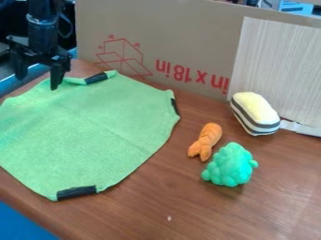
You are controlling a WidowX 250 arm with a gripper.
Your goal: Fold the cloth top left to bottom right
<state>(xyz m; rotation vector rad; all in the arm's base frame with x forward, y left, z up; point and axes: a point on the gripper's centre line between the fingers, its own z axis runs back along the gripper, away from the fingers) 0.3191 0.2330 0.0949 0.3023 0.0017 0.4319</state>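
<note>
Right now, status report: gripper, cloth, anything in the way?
Gripper open, upper left. Green cloth spread out, unfolded. Orange toy, teal toy, striped toy off to its right, none on it.

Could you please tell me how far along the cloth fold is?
No fold looks done: the green cloth lies spread out, only slightly rumpled by the upper black strip. Nothing appears to be in hand; the end effector is at the cloth's upper left edge, fingers apart. Gripping the top left part, bringing it to the bottom right and releasing it all seem left.
</note>
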